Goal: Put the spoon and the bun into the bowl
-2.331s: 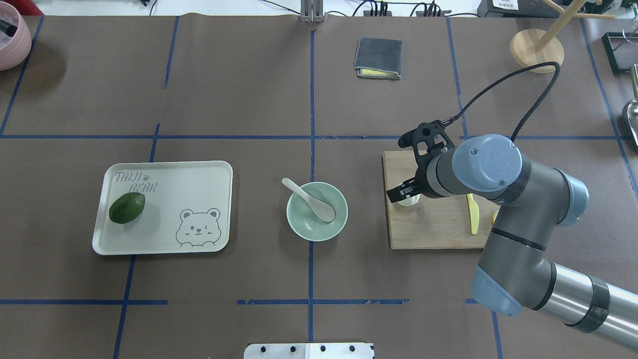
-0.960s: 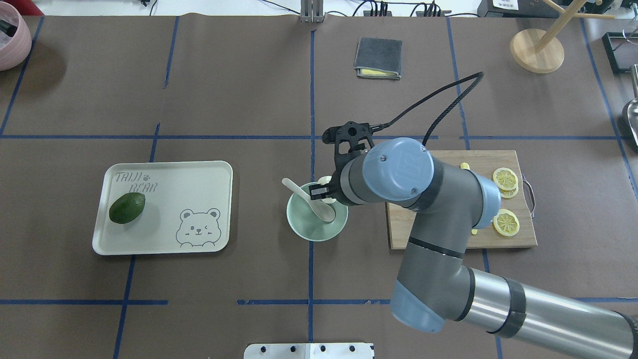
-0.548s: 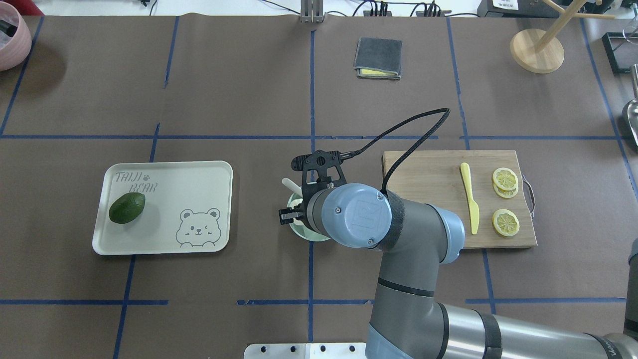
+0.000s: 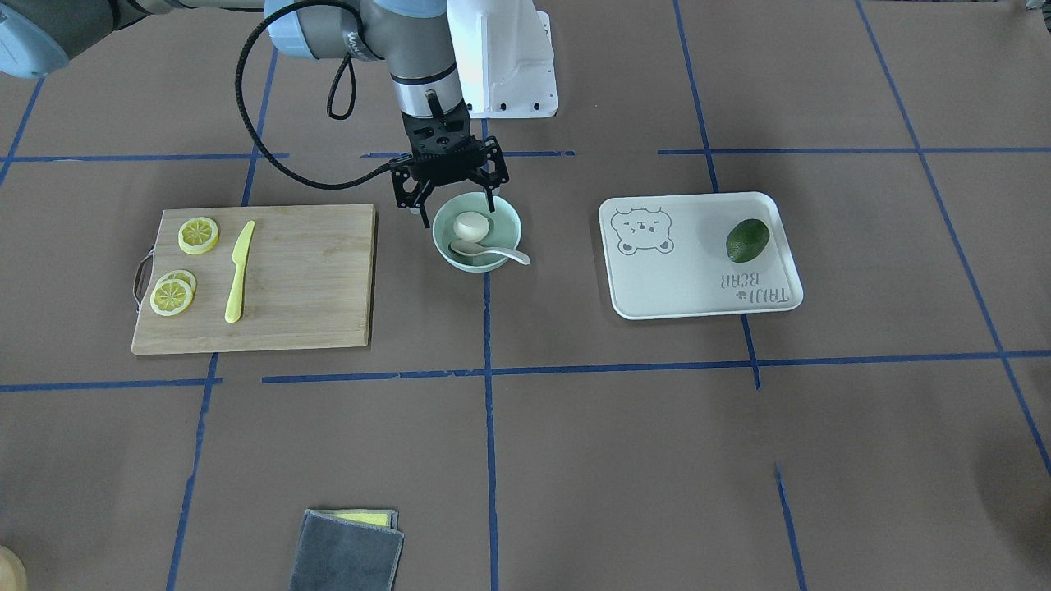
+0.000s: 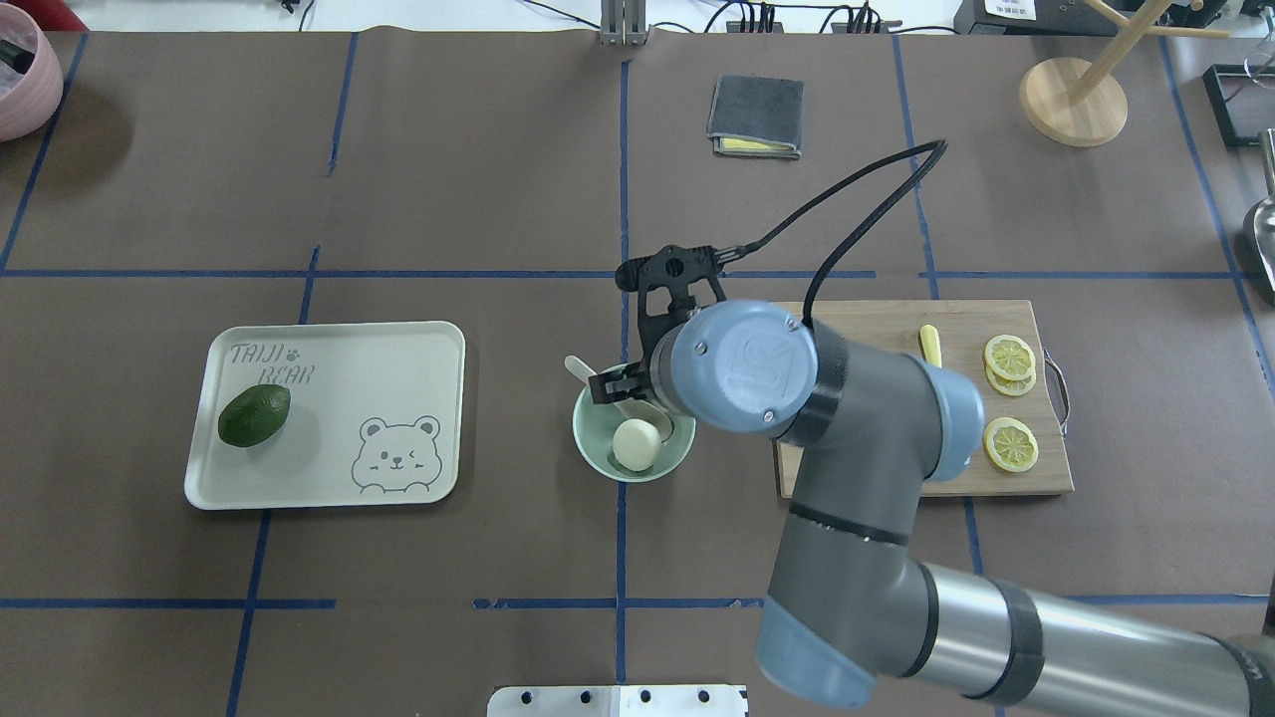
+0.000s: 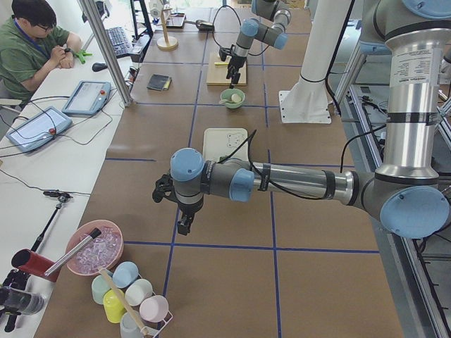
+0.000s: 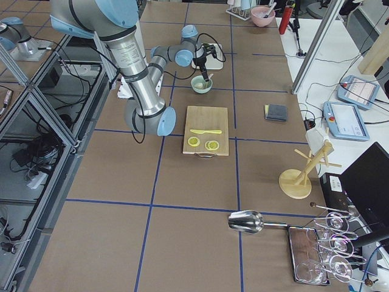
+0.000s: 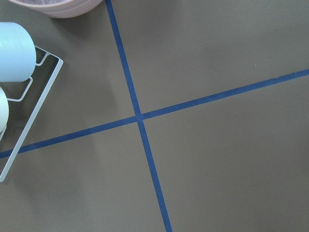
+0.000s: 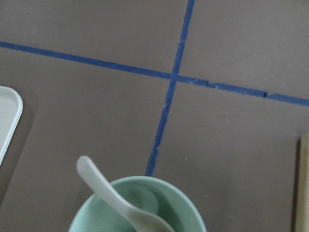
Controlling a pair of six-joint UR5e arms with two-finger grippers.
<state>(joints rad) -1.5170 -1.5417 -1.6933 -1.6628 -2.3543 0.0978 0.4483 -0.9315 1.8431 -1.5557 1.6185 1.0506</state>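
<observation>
The mint-green bowl (image 5: 596, 460) stands at the table's middle. The white bun (image 5: 635, 444) lies inside it, and also shows in the front view (image 4: 470, 223). The off-white spoon (image 5: 580, 369) rests in the bowl with its handle over the far-left rim; the right wrist view shows it (image 9: 108, 195) in the bowl (image 9: 186, 208). My right gripper (image 4: 456, 207) hovers just above the bowl's robot-side rim, open and empty. My left gripper (image 6: 182, 224) shows only in the exterior left view, over bare table far left; I cannot tell whether it is open or shut.
A wooden cutting board (image 5: 857, 398) with a yellow knife (image 4: 238, 271) and lemon slices (image 5: 1011, 443) lies right of the bowl. A bear-print tray (image 5: 329, 468) with an avocado (image 5: 254, 414) lies left. A grey cloth (image 5: 755, 116) is far back. A cup rack (image 8: 29, 111) sits by the left gripper.
My right gripper carried the bun from the cutting board over the bowl and has opened. The bun now lies in the bowl, and the gripper has drawn up and back.
</observation>
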